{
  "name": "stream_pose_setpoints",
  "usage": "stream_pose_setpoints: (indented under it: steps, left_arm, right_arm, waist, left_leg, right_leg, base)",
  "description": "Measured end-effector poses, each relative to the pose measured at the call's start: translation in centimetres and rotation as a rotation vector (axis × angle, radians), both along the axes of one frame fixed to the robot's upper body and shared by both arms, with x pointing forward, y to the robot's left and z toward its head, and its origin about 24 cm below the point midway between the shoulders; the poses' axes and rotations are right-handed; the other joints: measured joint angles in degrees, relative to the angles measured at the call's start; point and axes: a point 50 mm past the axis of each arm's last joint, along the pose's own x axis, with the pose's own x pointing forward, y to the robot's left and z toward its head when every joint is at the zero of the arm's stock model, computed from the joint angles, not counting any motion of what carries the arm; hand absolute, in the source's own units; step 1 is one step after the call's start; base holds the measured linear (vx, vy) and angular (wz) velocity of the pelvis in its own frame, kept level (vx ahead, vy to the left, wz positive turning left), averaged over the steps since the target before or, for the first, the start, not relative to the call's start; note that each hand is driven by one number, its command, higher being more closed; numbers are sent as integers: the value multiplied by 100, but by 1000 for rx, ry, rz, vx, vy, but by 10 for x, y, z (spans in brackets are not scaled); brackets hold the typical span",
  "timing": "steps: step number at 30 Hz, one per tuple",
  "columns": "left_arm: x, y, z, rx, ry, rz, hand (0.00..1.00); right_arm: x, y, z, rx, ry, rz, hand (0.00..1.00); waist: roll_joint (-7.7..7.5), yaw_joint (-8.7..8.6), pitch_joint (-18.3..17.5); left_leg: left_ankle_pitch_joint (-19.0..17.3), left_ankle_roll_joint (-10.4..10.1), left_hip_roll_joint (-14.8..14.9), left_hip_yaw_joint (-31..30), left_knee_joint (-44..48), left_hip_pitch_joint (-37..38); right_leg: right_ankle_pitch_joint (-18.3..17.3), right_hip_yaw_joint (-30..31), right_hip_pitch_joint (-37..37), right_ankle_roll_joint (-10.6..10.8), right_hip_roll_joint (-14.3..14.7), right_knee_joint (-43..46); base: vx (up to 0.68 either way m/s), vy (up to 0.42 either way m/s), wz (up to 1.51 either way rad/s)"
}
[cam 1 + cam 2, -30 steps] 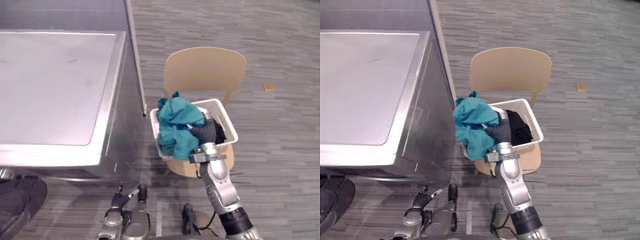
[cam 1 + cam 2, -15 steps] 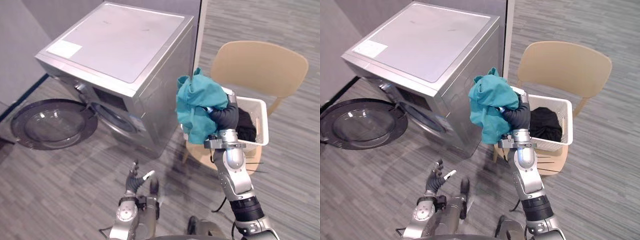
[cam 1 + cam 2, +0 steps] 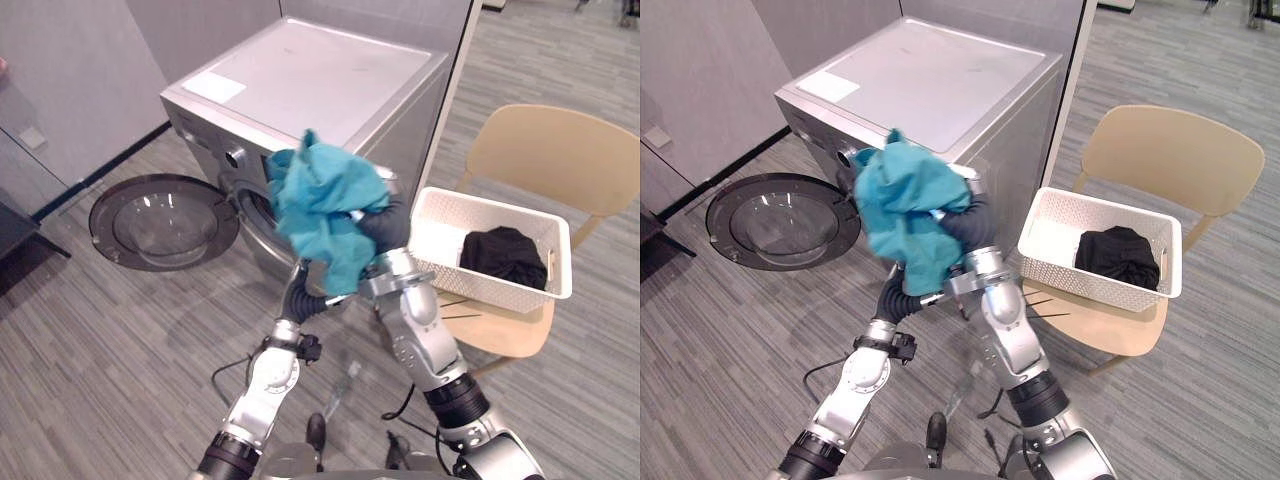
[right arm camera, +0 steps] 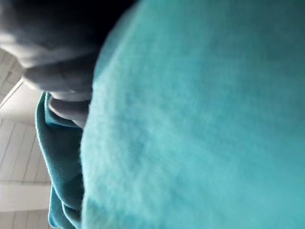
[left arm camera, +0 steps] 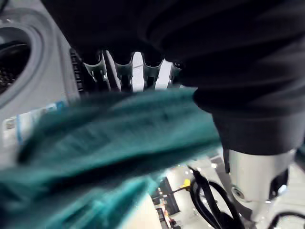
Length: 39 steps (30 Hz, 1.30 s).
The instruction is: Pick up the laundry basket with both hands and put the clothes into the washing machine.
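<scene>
Right hand (image 3: 385,222) clamped on teal garment (image 3: 325,205), held in front of the washing machine (image 3: 320,85), by its drum opening. Left hand (image 5: 138,71) under the cloth, grip can't tell. Risk: single-hand hold, hanging cloth slips to the floor or drapes over the door (image 3: 165,220).

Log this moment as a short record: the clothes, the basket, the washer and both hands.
teal garment: bunched on top of the right hand, in the air in front of the washer's front
right hand: under the teal garment, grip hidden by cloth
left hand: up beneath the same garment, grip unclear
basket: white, on the chair seat, in neither hand
black garment: inside the basket
washing machine: door swung wide open
</scene>
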Motion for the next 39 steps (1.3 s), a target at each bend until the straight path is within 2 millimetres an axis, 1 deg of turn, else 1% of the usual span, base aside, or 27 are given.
stream_pose_setpoints:
  steps: [2,3,4,8,10,12,14,19,20,22,25,28,30,32,33,34,35,36,38,39]
  left_arm:
    - [9,-8,10,7,-39,-7,0]
    - [10,-10,11,12,-43,-9,0]
    - [14,-12,14,18,-56,-2,100]
    - [18,-18,22,9,-91,19,100]
    - [22,-18,22,16,-90,48,100]
    - [22,-17,18,26,-72,67,100]
    - [22,-18,15,35,-60,65,100]
    - [22,-17,14,36,-54,60,100]
    - [21,-18,13,32,-47,57,100]
    - [20,-18,10,24,-24,42,100]
    - [14,-15,-1,13,33,31,100]
    - [7,-11,-12,15,82,32,100]
    - [3,-4,-21,-6,130,47,100]
    - [1,6,-26,-24,156,74,100]
    - [-1,16,-29,-40,168,109,100]
    - [-4,22,-32,-55,180,125,100]
    - [-8,32,-39,-72,209,161,100]
    - [-11,38,-42,-75,223,180,100]
    - [-27,67,-61,-88,309,274,100]
    - [-27,68,-62,-89,313,279,100]
  right_arm:
    - [-4,9,-3,36,38,77,100]
    - [-4,10,-4,45,46,86,100]
    - [-5,12,-5,75,68,112,100]
    - [-9,21,-9,114,109,188,100]
    - [-12,25,-12,148,134,225,100]
    - [-12,23,-18,175,167,235,100]
    - [-14,21,-24,190,185,238,100]
    - [-16,20,-28,186,185,260,100]
    - [-16,19,-29,181,187,259,0]
    - [-18,17,-34,176,199,252,0]
    - [-21,12,-44,150,224,234,0]
    - [-23,4,-55,82,238,191,0]
    - [-21,-7,-63,-18,229,114,0]
    - [-19,-22,-68,-112,210,16,0]
    - [-18,-40,-73,-200,191,-87,0]
    - [-18,-51,-74,-251,178,-150,0]
    - [-19,-71,-76,-317,163,-237,0]
    - [-20,-80,-76,-346,156,-272,0]
    - [-24,-119,-79,-484,144,-442,0]
    - [-24,-121,-79,-492,144,-449,0]
  waist:
    - [-10,-10,-51]
    - [-10,-9,-52]
    - [-17,-14,-77]
    - [-19,-17,-93]
    - [-26,-17,-102]
    - [-33,-13,-190]
    - [-55,-12,-256]
    - [-101,-13,-315]
    - [-111,-13,-321]
    - [-147,-11,-347]
    - [-219,-12,-394]
    - [-236,0,-404]
    - [-236,-4,-404]
    - [-237,-12,-405]
    - [-240,-9,-407]
    - [-240,-9,-407]
    - [-240,-16,-407]
    - [-240,-16,-407]
    - [-240,-30,-407]
    - [-240,-30,-406]
  left_leg:
    - [9,-11,3,7,5,22]
    - [12,-15,7,8,5,34]
    - [17,-24,29,13,5,47]
    - [46,-70,96,11,0,56]
    - [119,-175,152,-26,-87,76]
    - [154,-225,191,-60,-137,64]
    - [175,-225,239,-105,-164,66]
    - [194,-253,297,-121,-165,69]
    - [194,-254,299,-123,-165,69]
    - [194,-254,299,-127,-165,70]
    - [194,-254,299,-129,-168,70]
    - [194,-254,295,-130,-172,77]
    - [194,-252,261,-117,-182,102]
    - [194,-250,257,-106,-185,126]
    - [193,-250,255,-103,-187,134]
    - [193,-249,253,-102,-191,134]
    - [193,-248,252,-92,-200,134]
    - [193,-248,252,-79,-206,134]
    - [193,-247,259,-25,-255,144]
    - [193,-247,259,-23,-256,143]
  right_leg:
    - [73,13,76,-2,29,-128]
    - [89,15,101,-1,42,-161]
    - [123,22,138,-22,74,-230]
    - [184,28,191,-92,159,-348]
    - [201,2,192,-118,217,-366]
    - [232,-20,200,-167,272,-440]
    - [233,-59,208,-170,320,-443]
    - [251,-57,209,-204,381,-451]
    - [254,-56,209,-208,384,-451]
    - [254,-55,209,-208,384,-445]
    - [251,-55,207,-204,384,-438]
    - [246,-54,205,-196,379,-416]
    - [245,-37,205,-195,378,-406]
    - [244,-22,219,-195,379,-400]
    - [244,-17,223,-194,378,-399]
    - [244,-15,220,-193,377,-399]
    - [241,-2,208,-189,376,-399]
    - [237,12,197,-183,377,-398]
    - [229,65,162,-169,389,-413]
    - [228,66,161,-169,390,-414]
  base:
    - [20,4,-4]
    - [10,-14,-4]
    - [2,-16,-4]
    - [-3,-29,-2]
    - [-17,-62,3]
    - [-9,-54,5]
    - [3,-55,7]
    - [-2,-8,0]
    - [0,0,0]
    - [0,0,0]
    - [0,0,0]
    - [0,0,0]
    - [0,11,-4]
    - [-3,16,-4]
    - [0,0,0]
    - [0,0,0]
    - [10,4,-5]
    - [14,2,-10]
    - [22,-4,-12]
    - [30,-6,-7]
